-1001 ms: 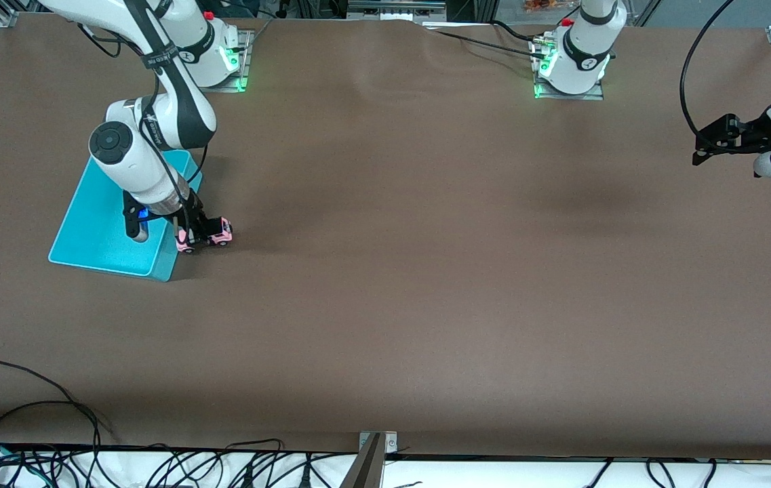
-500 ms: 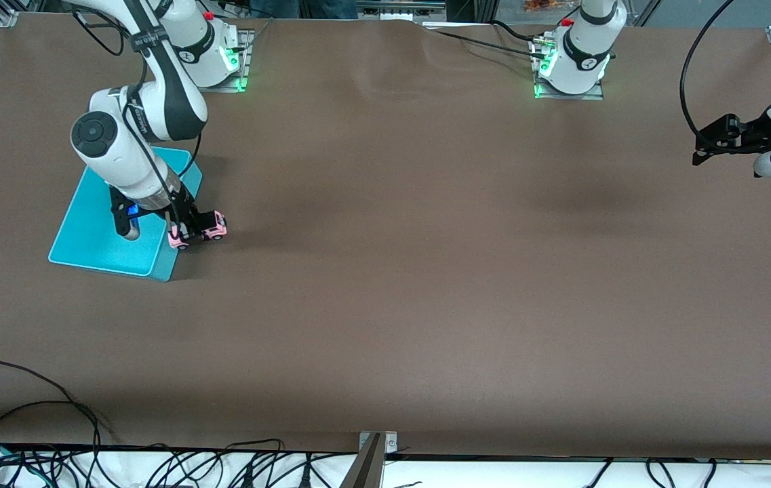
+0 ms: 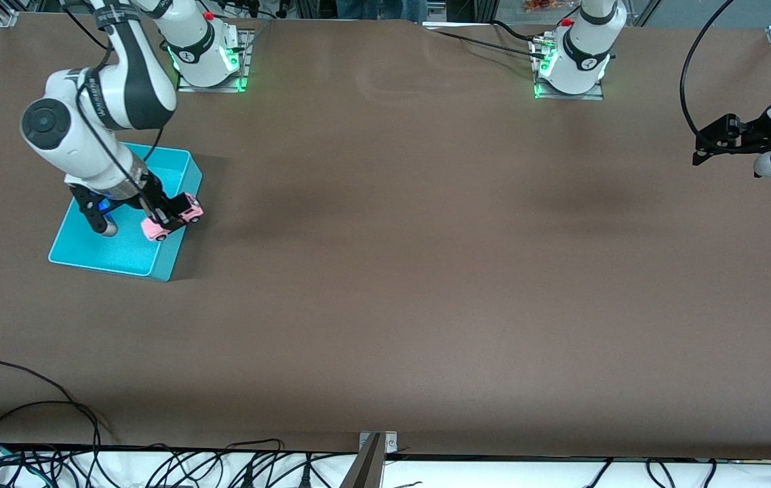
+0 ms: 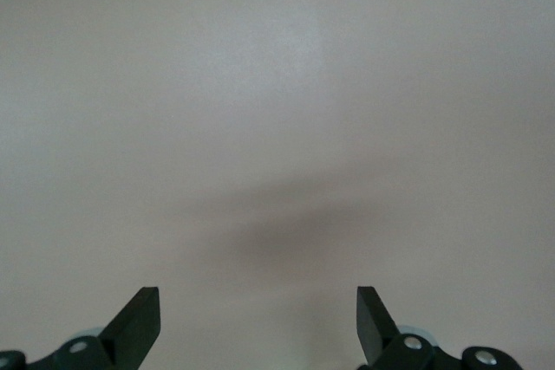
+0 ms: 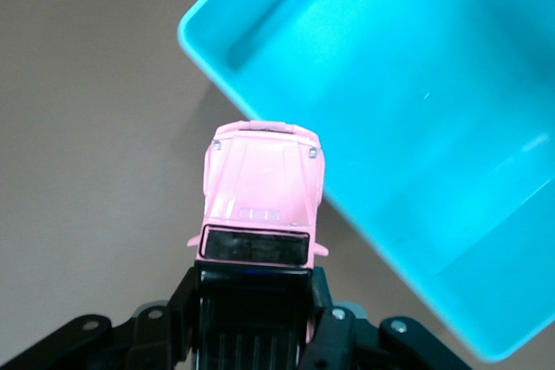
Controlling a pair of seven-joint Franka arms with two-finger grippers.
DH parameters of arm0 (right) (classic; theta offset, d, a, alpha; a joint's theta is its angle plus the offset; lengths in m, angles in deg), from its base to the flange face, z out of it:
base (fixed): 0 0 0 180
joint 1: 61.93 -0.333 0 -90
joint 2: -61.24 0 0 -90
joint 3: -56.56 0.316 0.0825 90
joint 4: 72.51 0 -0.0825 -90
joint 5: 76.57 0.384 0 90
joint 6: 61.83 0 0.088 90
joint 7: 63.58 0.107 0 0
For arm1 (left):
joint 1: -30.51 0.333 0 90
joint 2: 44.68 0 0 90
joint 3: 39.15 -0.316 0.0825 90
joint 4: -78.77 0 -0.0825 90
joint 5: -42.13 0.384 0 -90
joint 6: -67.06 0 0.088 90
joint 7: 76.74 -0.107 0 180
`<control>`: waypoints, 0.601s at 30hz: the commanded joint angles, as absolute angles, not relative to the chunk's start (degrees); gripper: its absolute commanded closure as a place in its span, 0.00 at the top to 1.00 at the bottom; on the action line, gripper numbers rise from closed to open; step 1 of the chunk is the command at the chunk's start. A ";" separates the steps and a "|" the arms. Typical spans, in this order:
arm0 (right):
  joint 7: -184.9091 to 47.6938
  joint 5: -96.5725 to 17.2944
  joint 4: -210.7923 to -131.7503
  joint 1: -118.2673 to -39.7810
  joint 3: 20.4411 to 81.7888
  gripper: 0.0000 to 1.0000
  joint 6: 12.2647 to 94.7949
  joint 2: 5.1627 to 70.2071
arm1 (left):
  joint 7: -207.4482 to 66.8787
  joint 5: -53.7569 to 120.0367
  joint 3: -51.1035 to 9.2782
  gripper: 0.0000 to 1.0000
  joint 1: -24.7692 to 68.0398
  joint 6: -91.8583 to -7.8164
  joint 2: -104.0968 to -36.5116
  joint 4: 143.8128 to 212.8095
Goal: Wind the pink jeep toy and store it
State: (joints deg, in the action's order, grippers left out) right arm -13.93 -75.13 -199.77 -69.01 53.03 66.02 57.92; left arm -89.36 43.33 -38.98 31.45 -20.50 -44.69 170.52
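My right gripper [image 3: 169, 215] is shut on the pink jeep toy [image 3: 172, 218], gripping its black rear roof, and holds it in the air over the rim of the turquoise bin [image 3: 90, 251] on the side toward the table's middle. In the right wrist view the pink jeep toy [image 5: 260, 192] points away from the right gripper [image 5: 253, 301], its hood over the edge of the turquoise bin [image 5: 416, 101]. My left gripper [image 3: 700, 146] waits open and empty in the air at the left arm's end of the table; its fingertips [image 4: 139, 322] show over bare table.
The brown table [image 3: 426, 271] spreads wide between the arms. Cables [image 3: 53, 407] lie along the edge nearest the front camera. The arm bases [image 3: 571, 68] stand along the edge farthest from it.
My right gripper has lifted the pink jeep toy off the table beside the bin and carried it toward the bin, over its rim. The left arm has not moved.
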 commanded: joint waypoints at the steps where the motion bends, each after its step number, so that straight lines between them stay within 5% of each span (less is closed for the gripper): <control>1: -22.08 -74.37 -199.69 -68.96 50.68 0.00 62.45 59.13 | -89.57 42.75 -38.89 1.00 31.83 -19.86 -45.56 168.60; 18: -48.36 -74.99 -203.20 -68.87 40.05 0.00 62.36 57.72 | -89.57 42.75 -38.89 1.00 31.83 -19.86 -45.56 168.60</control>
State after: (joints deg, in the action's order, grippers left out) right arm -41.87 -75.13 -201.37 -68.82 42.75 62.33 57.64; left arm -89.36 43.33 -38.98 31.47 -20.50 -44.69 170.52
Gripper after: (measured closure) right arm 0.476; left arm 0.000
